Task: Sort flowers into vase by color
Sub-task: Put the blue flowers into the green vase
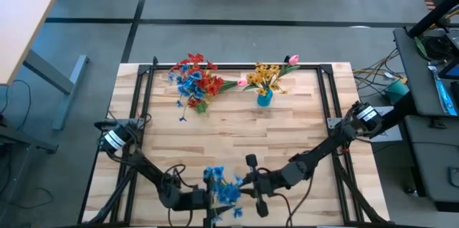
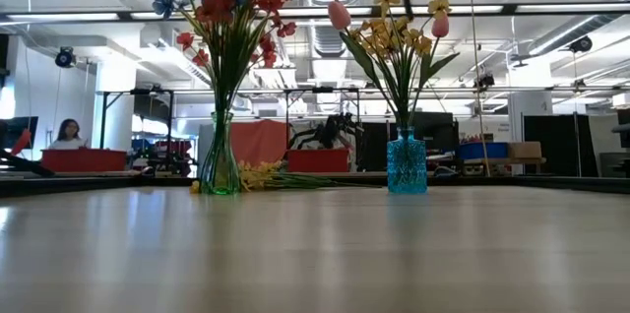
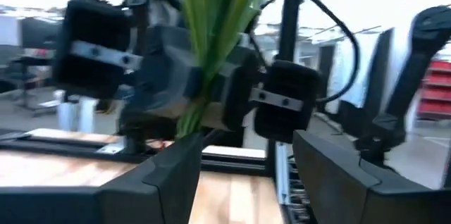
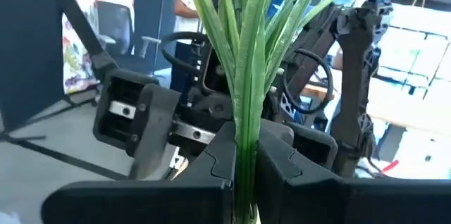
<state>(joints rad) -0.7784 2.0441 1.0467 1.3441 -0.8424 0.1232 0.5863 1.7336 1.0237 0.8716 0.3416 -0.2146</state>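
1. Fingers of the right gripper (image 4: 245, 164) are clamped on the green stems of the blue flower spray (image 1: 222, 185), held above the near edge of the worktop (image 1: 237, 124).
2. We see the left gripper (image 3: 243, 160) facing it with fingers parted, stems just in front.
3. We judge a handover is under way: keep the right grip firm until the left fingers close on the stems.
4. We then route to the green vase (image 2: 220, 165) holding red and blue blooms, not the blue vase (image 2: 407, 163).

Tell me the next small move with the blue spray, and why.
Probably hold it still while the left gripper closes on the stems to take it over. The right gripper is shut on the blue spray and the left gripper stands open.
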